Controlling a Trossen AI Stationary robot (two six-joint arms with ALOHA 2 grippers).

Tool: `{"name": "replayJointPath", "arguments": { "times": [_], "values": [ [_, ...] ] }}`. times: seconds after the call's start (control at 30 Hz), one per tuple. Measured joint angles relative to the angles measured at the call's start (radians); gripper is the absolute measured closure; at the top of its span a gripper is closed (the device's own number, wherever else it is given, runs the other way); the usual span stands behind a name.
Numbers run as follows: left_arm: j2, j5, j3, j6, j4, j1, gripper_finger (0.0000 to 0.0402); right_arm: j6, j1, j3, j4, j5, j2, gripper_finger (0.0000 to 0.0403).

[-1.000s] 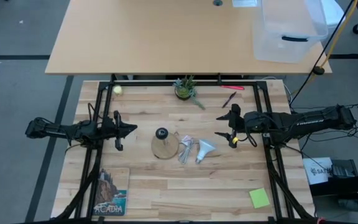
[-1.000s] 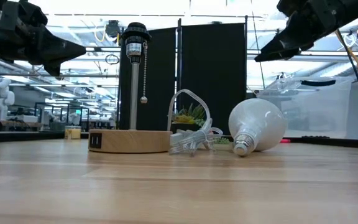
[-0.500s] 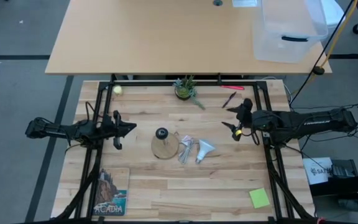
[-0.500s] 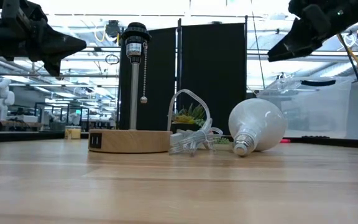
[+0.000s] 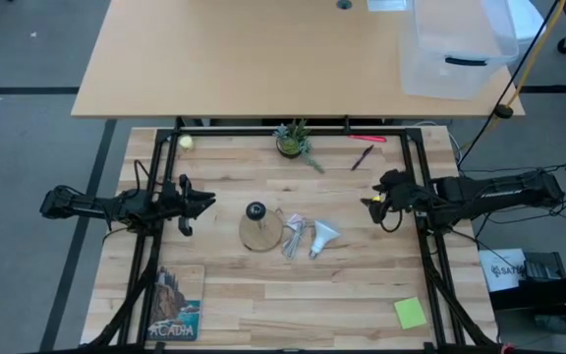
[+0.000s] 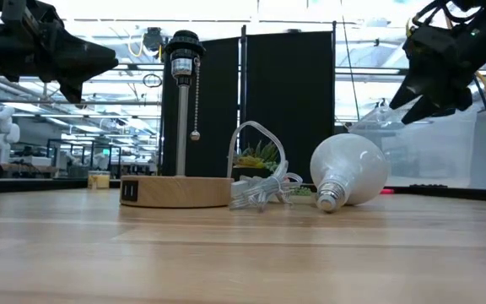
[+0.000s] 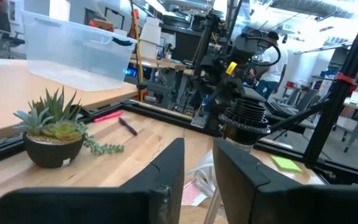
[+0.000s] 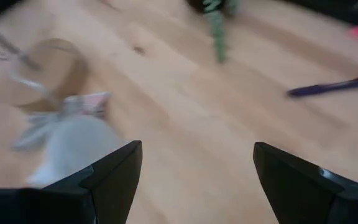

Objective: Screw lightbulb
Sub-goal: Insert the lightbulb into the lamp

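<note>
Here the lightbulb (image 5: pixel 324 234) lies on the table beside the lamp stand (image 5: pixel 259 229), right gripper (image 5: pixel 373 199) spread wide and empty, left gripper (image 5: pixel 207 202) slightly parted, empty.

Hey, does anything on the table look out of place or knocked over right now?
Yes: the lightbulb lies on its side on the table beside the lamp's coiled cord, not screwed into the stand, whose socket is empty. Both grippers are off it.

Lightbulb (image 5: pixel 325 234) right of lamp stand (image 5: pixel 259 229)
</note>
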Motion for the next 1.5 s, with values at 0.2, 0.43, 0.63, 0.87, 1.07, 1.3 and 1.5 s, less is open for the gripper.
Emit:
{"name": "replayJointPath", "arguments": {
  "times": [0.2,0.43,0.63,0.87,1.07,1.3,1.5],
  "values": [
    [0.0,0.001,0.0,-0.03,-0.005,0.0,0.0275,0.058,0.064,-0.098,0.211,-0.047,0.02,0.0102],
    [0.0,0.005,0.0,-0.026,-0.007,0.0,0.0238,0.12,0.116,-0.22,0.494,-0.091,0.074,0.0102],
    [0.0,0.056,0.0,-0.035,-0.007,0.0,0.0237,0.12,0.214,-0.254,0.621,-0.124,0.138,0.0102],
    [0.012,0.035,0.0,-0.035,0.03,-0.006,0.0237,0.04,0.307,-0.254,0.613,-0.026,0.234,0.0102],
    [0.082,-0.003,0.028,0.048,0.069,-0.027,0.0237,-0.089,0.335,-0.254,0.645,0.038,0.301,0.0102],
    [0.177,-0.015,0.089,0.078,0.074,-0.026,0.0237,-0.251,0.333,-0.248,0.689,0.121,0.326,0.0102],
    [0.263,-0.015,0.09,0.031,0.109,-0.026,0.0237,-0.34,0.333,-0.248,0.743,0.109,0.326,0.0102]
  ]
}}
